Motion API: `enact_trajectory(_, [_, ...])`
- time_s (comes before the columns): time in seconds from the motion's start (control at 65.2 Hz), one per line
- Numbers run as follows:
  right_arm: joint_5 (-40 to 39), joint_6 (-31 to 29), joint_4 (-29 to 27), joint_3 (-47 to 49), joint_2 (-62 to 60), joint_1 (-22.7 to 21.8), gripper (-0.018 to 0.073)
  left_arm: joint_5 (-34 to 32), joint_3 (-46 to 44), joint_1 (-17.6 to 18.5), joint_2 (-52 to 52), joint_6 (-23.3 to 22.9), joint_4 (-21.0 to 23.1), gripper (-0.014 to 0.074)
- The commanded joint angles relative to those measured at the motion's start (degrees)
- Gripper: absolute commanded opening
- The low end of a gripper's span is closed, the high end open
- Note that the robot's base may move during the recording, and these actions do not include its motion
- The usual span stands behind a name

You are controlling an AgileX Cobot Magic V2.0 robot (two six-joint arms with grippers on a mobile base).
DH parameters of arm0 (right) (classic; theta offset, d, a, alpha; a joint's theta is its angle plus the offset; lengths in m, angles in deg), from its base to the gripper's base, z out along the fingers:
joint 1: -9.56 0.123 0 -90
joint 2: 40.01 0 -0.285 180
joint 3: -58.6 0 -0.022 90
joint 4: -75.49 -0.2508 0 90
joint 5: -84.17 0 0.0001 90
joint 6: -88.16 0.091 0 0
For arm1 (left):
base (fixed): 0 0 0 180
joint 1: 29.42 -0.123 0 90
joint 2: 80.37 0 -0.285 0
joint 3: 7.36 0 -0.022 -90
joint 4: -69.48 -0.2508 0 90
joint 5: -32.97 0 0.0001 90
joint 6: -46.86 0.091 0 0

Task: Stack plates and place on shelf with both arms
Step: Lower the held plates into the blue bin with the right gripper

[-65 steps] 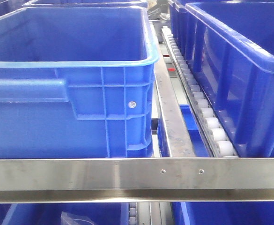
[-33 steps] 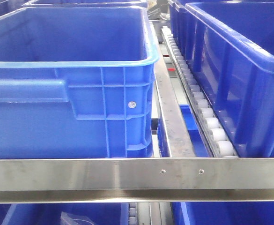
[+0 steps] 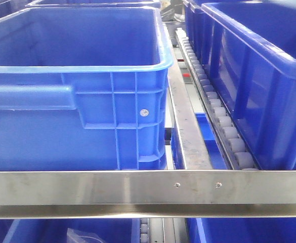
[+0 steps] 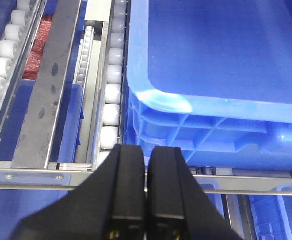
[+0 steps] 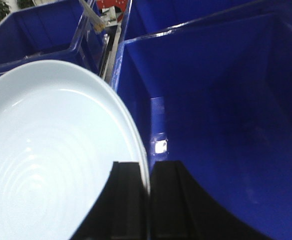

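Observation:
A pale blue-white plate [image 5: 51,160] fills the left of the right wrist view, its face seen at a slant. My right gripper [image 5: 148,172] is shut on the plate's rim, one finger on each side, above an empty blue bin [image 5: 225,115]. My left gripper [image 4: 146,160] is shut and empty, just in front of the steel shelf rail [image 4: 235,184] and a blue bin's near corner [image 4: 185,120]. Only one plate shows. Neither gripper shows in the front view, but part of the plate does, blurred, at the top right corner.
The front view shows a steel shelf rail [image 3: 137,187] across the bottom, a large blue bin [image 3: 77,91] on the left, another blue bin [image 3: 259,86] on the right, and a roller track [image 3: 213,111] with a steel divider [image 3: 180,121] between them. More blue bins sit below.
The front view has shifted very slightly; the bins and roller track sit a few pixels to the right. My right gripper has moved, bringing part of the plate into the top right corner.

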Motion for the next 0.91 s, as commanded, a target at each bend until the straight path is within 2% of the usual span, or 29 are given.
enact_trajectory(0.0, [-10.6, -0.1, 0.5, 3.8, 5.0, -0.2, 0.0057, -4.2, -1.6, 0.1, 0.4, -0.2, 0.0, 0.0097])
enact_trajectory(0.23, [-12.8, -0.1, 0.5, 10.8, 14.6, -1.2, 0.0057, -4.2, -1.6, 0.1, 0.4, -0.2, 0.0, 0.0097])
enact_trajectory(0.338, [-12.8, -0.1, 0.5, 13.3, 17.3, -4.3, 0.0057, -4.2, -1.6, 0.1, 0.4, -0.2, 0.0, 0.0097])
enact_trajectory(0.552, [-12.3, -0.1, 0.5, 14.1, 19.8, -13.5, 0.0057, -4.2, -1.6, 0.1, 0.4, -0.2, 0.0, 0.0097])
enact_trajectory(0.767, [-13.3, -0.1, 0.5, 14.1, 20.9, -15.0, 0.0060, -4.2, -1.6, 0.1, 0.4, -0.2, 0.0, 0.0097])
enact_trajectory(0.829, [-14.6, -0.1, 0.5, 14.1, 20.9, -15.0, 0.0109, -4.2, -1.6, 0.1, 0.4, -0.2, 0.0, 0.0097])
enact_trajectory(0.89, [-16.3, -0.1, 0.5, 14.1, 20.9, -15.0, 0.0218, -4.2, -1.6, 0.1, 0.4, -0.2, 0.0, 0.0097])
